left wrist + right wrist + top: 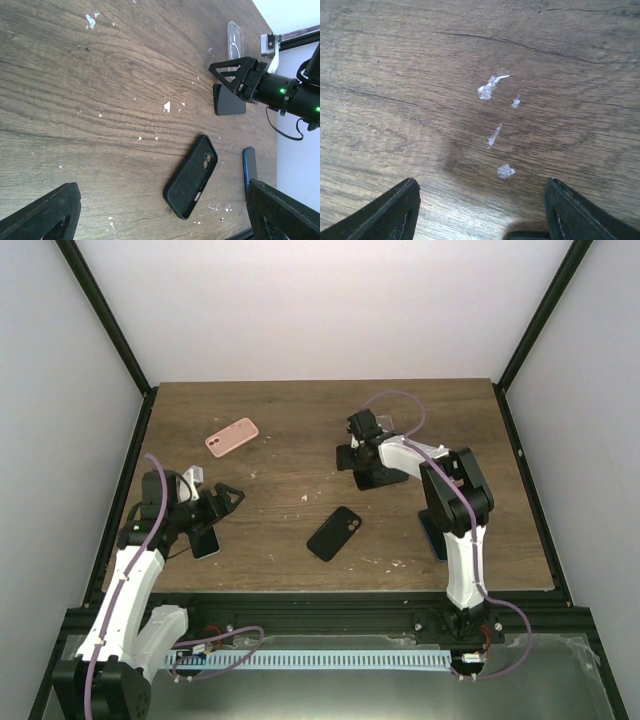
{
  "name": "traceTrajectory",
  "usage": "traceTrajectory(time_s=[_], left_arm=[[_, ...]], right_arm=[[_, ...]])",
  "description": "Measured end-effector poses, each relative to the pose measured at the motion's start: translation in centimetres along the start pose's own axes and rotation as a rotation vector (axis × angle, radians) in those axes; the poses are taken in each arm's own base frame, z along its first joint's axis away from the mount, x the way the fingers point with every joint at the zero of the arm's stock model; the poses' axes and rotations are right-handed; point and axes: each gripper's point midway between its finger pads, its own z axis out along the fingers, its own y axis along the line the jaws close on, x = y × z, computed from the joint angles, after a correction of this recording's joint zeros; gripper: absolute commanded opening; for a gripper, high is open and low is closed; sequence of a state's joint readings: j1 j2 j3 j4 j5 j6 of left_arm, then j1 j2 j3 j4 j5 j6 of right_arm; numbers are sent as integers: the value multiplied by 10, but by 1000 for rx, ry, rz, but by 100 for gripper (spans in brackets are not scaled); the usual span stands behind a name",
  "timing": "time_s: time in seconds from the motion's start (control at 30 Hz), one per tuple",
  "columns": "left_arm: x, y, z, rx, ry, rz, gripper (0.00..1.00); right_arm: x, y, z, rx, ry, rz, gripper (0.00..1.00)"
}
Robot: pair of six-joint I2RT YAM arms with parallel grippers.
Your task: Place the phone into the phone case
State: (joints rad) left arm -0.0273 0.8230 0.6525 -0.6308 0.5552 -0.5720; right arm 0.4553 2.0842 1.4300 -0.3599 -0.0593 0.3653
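- The counter (300, 430) is dark wood-grain, flecked with white chips.
- A pink phone case (232, 437) lies flat toward the far left.
- A black phone case (334, 533) lies near the middle, camera cutout showing.
- A blue phone (432, 537) lies at the near right.
- A clear case (234, 39) lies further off.

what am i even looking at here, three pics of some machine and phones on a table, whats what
These are two robot arms bolted at a wooden table. One picture looks down from above; the other two come from cameras on each wrist. The left end effector and right end effector are both open and hold nothing. On the table lie a black phone case, a pink phone case, a blue phone near the right arm's base, and a clear case farther back.
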Motion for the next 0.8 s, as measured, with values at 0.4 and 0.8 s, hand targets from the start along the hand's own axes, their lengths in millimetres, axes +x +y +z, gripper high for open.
traceTrajectory(time_s=[0.4, 0.8], left_arm=[[0, -4, -3, 16, -7, -10, 89], [25, -17, 22, 40, 93, 23, 86]], right_arm=[[48, -12, -28, -2, 78, -4, 69], [99, -32, -76, 56, 154, 31, 74]])
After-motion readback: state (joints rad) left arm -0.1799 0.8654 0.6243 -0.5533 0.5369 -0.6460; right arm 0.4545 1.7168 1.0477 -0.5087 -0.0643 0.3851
